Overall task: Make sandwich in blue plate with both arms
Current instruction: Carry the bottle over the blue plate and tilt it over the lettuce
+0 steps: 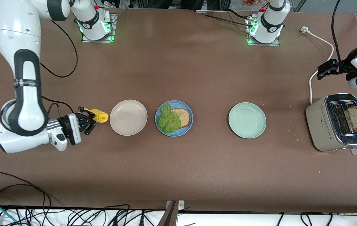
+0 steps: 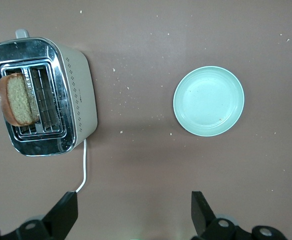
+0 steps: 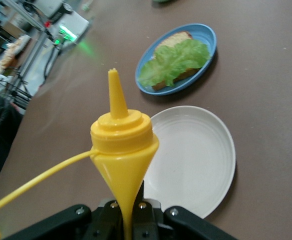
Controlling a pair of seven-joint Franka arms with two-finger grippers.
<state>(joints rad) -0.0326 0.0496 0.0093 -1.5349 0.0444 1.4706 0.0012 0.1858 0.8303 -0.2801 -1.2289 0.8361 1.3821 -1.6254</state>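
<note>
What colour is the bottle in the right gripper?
Yellow: the squeeze bottle shows best in the right wrist view.

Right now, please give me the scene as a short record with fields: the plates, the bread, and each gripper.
blue plate: holds one bread slice with a lettuce leaf on it
beige plate: beside the blue plate, toward the right arm's end
pale green plate: bare
toaster: second bread slice stands in a slot
right gripper: shut on yellow squeeze bottle
left gripper: open, waits above the table near the toaster
</note>
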